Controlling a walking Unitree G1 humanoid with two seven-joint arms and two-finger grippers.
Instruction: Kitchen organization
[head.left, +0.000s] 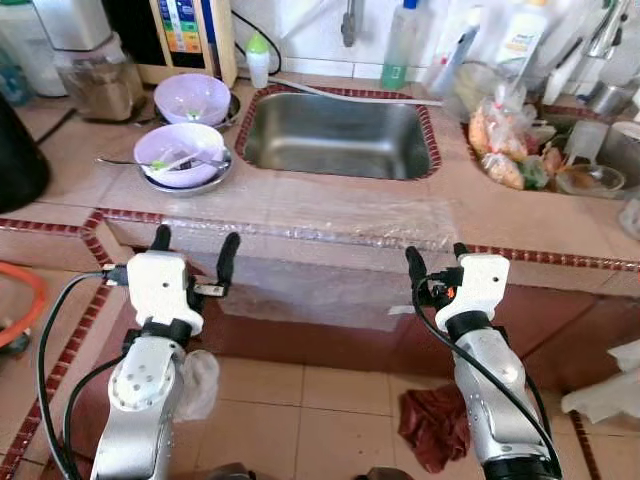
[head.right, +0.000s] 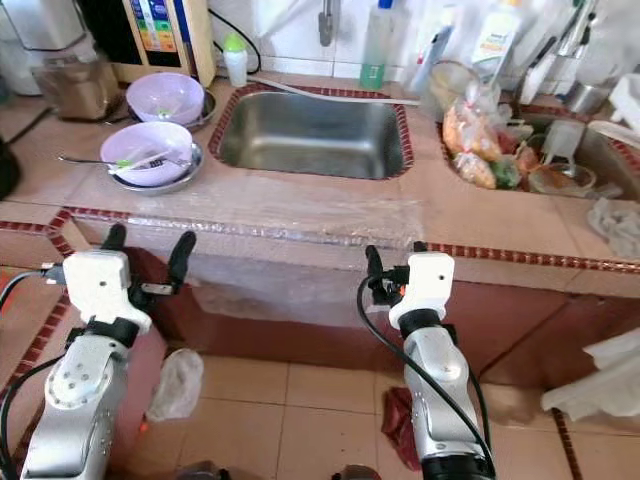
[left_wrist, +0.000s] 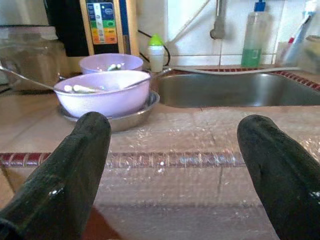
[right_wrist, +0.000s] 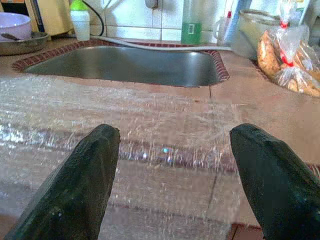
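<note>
From the head, the left gripper (head.left: 194, 245) is raised before the counter (head.left: 330, 215) edge, fingers spread wide and holding nothing. Beyond its fingertips a purple bowl (head.left: 179, 154) with a spoon sits in a metal dish, a second purple bowl (head.left: 192, 98) behind it. The right gripper (head.left: 437, 258) is also raised at the counter edge, its fingers apart and empty; the steel sink (head.left: 337, 135) lies beyond and between both grippers. A red rag (head.left: 433, 425) lies on the floor beside the right arm.

In the left wrist view, the near bowl (left_wrist: 104, 92) stands past the one finger (left_wrist: 60, 180), the sink (left_wrist: 235, 89) past the other.

In the right wrist view, the fingers (right_wrist: 75, 192) are wide apart, framing shiny plastic film (right_wrist: 125, 125) on the counter, with the sink (right_wrist: 125, 65) beyond and bagged food (right_wrist: 287, 57) off past one finger.
</note>
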